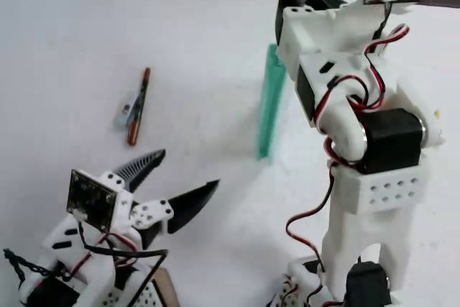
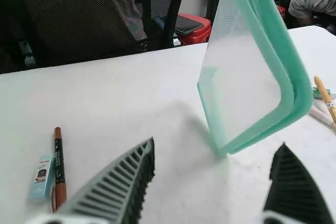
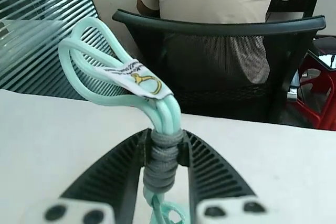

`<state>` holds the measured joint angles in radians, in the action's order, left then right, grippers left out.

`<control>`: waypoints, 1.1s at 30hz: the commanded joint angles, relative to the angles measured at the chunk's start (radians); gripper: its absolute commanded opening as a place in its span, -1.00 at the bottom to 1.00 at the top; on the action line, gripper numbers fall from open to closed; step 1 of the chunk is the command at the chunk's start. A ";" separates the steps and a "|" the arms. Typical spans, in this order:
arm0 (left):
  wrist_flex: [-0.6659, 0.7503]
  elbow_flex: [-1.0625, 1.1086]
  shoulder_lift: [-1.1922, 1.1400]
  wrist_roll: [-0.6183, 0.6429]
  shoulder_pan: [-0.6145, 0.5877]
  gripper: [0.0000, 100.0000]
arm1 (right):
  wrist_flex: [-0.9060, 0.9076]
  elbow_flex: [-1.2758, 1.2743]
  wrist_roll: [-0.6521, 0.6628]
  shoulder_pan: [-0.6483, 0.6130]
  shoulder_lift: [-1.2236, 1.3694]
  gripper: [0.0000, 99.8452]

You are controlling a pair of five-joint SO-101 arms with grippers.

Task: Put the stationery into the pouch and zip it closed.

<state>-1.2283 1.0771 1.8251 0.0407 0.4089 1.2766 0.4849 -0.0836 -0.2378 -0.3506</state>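
Note:
The teal mesh pouch (image 1: 269, 102) stands upright on edge on the white table (image 1: 72, 41), hanging from its loop. My right gripper (image 3: 164, 141) is shut on the grey-wrapped base of the teal cord loop (image 3: 102, 69). A brown pen (image 1: 139, 106) and a small pale blue eraser (image 1: 123, 115) lie side by side to the pouch's left. My left gripper (image 1: 188, 170) is open above the table near its front edge, between the pen and the pouch and touching neither. The left wrist view shows the pouch (image 2: 252, 66) ahead, with the pen (image 2: 59, 166) and eraser (image 2: 41, 174) off to one side.
More stationery (image 2: 323, 100), including a yellow pencil, lies on the table past the pouch's far side. The right arm's body (image 1: 359, 127) stands tall at the table's right. Black office chairs (image 2: 100, 14) are behind the far table edge.

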 commanded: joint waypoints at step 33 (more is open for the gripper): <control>0.703 0.255 -0.252 0.000 0.042 -0.40 | -0.031 -0.049 -0.252 -0.010 -0.018 -0.97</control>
<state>-0.6084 1.3426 1.6671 0.0407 0.5025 1.2444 0.4312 -0.3337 -0.2378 -0.3506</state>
